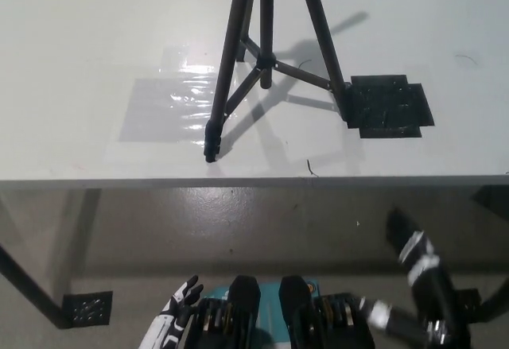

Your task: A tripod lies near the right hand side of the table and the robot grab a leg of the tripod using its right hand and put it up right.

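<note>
I see the tripod (266, 55) upright on the table (87, 39), one foot beside a black patch (390, 106). My right hand (421, 265) is blurred below the edge, grip unclear; left hand (179, 305) open low.

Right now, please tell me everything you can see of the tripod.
The tripod is black and thin, maybe metal. It stands upright on the white table, legs spread and joined by braces to a centre column. One foot sits near the table's front edge, another at a black patch. Its top is out of view. Neither hand touches it.
</note>
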Motion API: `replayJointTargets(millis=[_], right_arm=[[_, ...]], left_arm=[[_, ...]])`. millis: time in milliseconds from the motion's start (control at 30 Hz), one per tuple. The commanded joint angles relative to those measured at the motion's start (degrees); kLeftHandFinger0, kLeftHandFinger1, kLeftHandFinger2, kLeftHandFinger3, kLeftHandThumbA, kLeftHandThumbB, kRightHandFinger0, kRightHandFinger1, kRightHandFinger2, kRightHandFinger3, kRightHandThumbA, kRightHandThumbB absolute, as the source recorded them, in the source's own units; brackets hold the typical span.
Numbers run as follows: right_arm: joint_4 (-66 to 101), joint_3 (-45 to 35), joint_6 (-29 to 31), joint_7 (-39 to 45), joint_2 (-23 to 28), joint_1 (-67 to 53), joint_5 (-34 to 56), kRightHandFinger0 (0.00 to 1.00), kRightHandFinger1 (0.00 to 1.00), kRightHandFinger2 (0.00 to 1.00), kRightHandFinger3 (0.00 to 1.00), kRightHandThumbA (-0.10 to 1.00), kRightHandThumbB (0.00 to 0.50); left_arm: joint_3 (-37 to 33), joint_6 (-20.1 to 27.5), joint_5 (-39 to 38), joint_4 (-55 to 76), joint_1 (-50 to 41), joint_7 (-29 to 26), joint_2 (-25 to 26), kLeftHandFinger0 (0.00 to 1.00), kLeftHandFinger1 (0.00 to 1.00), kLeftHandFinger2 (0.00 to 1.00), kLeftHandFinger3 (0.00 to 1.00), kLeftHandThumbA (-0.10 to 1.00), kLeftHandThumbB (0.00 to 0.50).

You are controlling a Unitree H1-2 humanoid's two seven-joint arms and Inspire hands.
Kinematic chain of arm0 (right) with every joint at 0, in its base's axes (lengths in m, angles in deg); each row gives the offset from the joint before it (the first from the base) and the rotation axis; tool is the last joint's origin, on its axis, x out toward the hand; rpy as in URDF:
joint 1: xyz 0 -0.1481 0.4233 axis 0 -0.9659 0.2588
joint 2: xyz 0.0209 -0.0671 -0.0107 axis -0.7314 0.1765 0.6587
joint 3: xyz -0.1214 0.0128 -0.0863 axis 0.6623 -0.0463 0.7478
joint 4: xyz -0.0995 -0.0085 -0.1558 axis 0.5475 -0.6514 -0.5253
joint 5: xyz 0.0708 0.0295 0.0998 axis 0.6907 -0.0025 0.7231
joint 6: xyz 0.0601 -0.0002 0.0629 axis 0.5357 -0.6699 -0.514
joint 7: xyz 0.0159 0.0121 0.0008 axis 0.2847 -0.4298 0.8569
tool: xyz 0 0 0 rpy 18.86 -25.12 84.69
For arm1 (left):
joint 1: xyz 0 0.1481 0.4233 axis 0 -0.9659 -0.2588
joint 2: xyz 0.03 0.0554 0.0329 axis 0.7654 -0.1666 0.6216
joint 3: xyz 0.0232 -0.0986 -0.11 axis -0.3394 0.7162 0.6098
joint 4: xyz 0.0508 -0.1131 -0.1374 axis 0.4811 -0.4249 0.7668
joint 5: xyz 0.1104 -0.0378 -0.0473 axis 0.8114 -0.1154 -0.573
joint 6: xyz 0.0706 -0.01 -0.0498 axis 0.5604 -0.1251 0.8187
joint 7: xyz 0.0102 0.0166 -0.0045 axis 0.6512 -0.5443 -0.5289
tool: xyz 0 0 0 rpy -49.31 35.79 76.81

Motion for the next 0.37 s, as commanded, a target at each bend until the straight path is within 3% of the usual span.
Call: replayJointTargets(millis=[0, 333], right_arm=[[4.25, 5.13, 14.72, 2.41, -1.17, -3.29, -4.07, 1.00, 1.00, 1.00, 1.00, 1.00, 0.500], [-10.55, 4.38, 14.72, -1.82, -0.50, -1.73, -5.97, 1.00, 1.00, 1.00, 1.00, 1.00, 0.500]], left_arm=[[-0.16, 3.60, 0.54, 1.05, 0.11, 0.21, 0.17, 1.00, 1.00, 1.00, 1.00, 1.00, 0.371], [-0.26, 2.81, 0.05, 1.09, 0.33, 0.50, -0.10, 1.00, 1.00, 1.00, 1.00, 1.00, 0.384]])
